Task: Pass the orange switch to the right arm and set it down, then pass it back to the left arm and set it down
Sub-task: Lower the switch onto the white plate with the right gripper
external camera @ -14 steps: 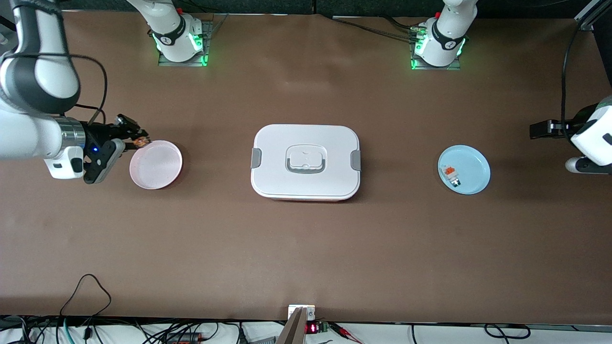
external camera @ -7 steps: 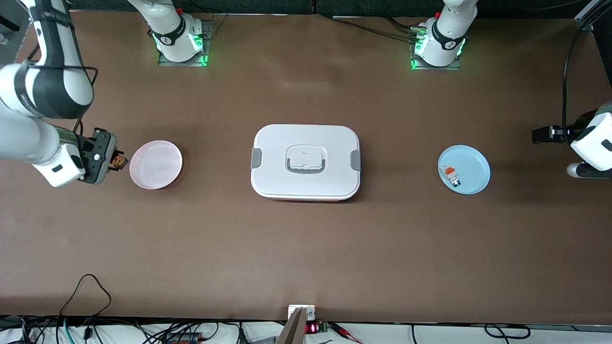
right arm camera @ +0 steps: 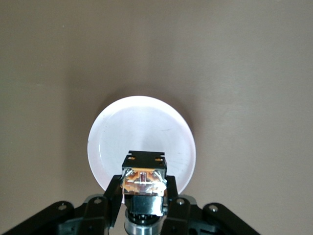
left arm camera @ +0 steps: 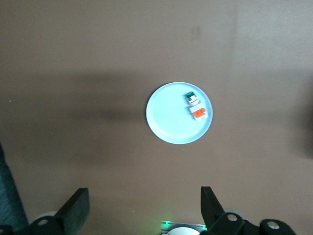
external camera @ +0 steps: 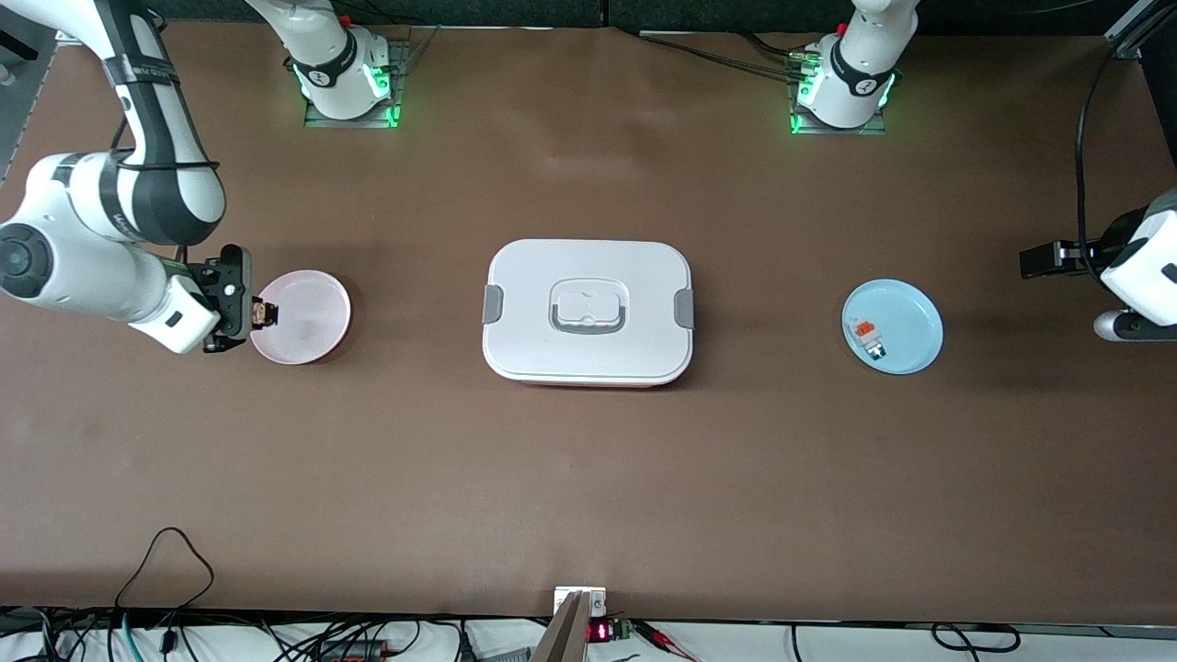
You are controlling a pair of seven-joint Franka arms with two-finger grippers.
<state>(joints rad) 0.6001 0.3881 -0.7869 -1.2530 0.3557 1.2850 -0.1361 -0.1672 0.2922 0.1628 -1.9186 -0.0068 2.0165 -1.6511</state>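
Note:
My right gripper (external camera: 260, 315) is shut on the orange switch (external camera: 267, 313), a small black cylinder with a tan-orange rear part, and holds it over the rim of the pink plate (external camera: 308, 322). In the right wrist view the switch (right arm camera: 143, 182) sits between the fingers with the pink plate (right arm camera: 142, 132) below it. The white lidded box (external camera: 588, 313) stands in the middle of the table. My left gripper (external camera: 1034, 259) is open and empty, past the blue plate (external camera: 906, 313) at the left arm's end of the table. In the left wrist view its fingers (left arm camera: 211, 204) stand wide apart.
The blue plate (left arm camera: 173, 117) holds a small white block with orange tabs (external camera: 867, 336), also in the left wrist view (left arm camera: 195, 106). The arm bases stand along the table's edge farthest from the front camera. Cables and a small device (external camera: 581, 607) lie at the nearest edge.
My right gripper has swung round and moved down with the switch, near the pink plate's rim. The left arm has barely shifted.

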